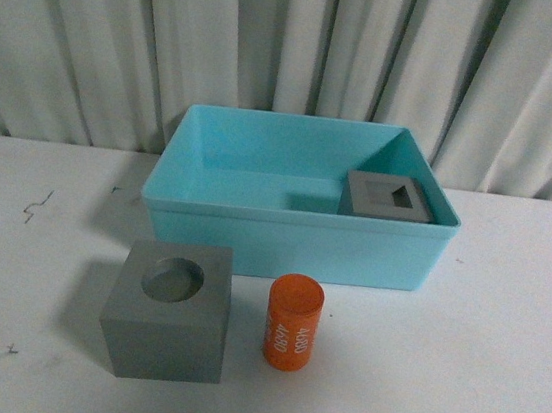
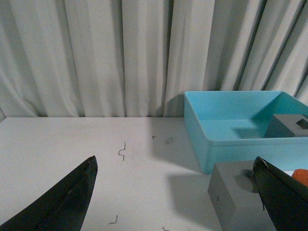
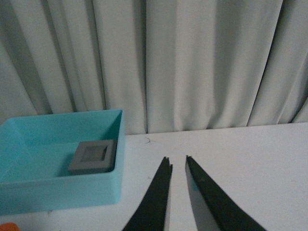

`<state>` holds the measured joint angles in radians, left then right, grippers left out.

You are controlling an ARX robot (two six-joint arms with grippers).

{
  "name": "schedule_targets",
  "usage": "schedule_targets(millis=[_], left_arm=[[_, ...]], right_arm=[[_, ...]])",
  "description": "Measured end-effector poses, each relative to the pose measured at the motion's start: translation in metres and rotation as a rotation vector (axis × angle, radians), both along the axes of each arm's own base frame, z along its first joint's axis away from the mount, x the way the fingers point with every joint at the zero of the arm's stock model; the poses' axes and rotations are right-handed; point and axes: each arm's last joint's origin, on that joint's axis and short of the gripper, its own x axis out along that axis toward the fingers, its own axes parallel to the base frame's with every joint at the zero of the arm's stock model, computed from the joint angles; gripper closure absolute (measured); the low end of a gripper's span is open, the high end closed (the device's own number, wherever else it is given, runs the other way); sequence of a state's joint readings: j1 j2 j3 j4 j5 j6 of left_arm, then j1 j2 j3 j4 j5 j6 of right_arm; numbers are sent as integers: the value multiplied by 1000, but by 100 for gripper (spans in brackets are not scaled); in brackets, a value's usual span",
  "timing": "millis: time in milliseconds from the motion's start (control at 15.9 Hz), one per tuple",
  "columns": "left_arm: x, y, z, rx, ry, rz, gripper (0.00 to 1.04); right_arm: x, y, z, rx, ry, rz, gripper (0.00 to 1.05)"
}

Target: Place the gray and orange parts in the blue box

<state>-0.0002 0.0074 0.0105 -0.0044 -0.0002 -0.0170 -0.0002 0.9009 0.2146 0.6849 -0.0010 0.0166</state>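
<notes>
A white bench (image 1: 497, 375) fills the lower part of the front view, and its far edge is closed off by a pale, pleated curtain (image 1: 297, 38) hanging from one side to the other. A few small dark marks (image 1: 34, 205) are scattered over the bench surface toward its left edge.

A light turquoise rectangular plastic bin (image 1: 293, 234) with thin walls and a rim is set near the far edge of the bench, roughly midway between the left and right edges. One matte gray cube with a square recess (image 1: 388, 197) lies inside it, recess upward, tucked into the bin's near right corner close against both walls. The remaining floor of the bin is bare.

Outside the bin, on the bench between it and the near edge, a second matte gray cube with a round recess (image 1: 166, 324) stands with the recess upward. Just beside it, on the side toward the right edge, a smaller orange cylinder with white digits (image 1: 293, 322) stands upright; a narrow gap is seen between the two, and neither touches the bin.

The left end effector (image 2: 174, 160) is spread wide above the bench and nothing is held. The right end effector (image 3: 177, 160) is drawn narrow, only a slim gap being left between its dark fingers, and nothing is gripped
</notes>
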Motion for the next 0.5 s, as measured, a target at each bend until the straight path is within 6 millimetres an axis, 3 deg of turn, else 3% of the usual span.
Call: schedule_targets(millis=[63, 504], left_arm=[[0, 0, 0, 0, 0, 0, 7], [0, 0, 0, 0, 0, 0, 7]], right_arm=[[-11, 0, -8, -10, 6, 0, 103], [-45, 0, -26, -10, 5, -1, 103]])
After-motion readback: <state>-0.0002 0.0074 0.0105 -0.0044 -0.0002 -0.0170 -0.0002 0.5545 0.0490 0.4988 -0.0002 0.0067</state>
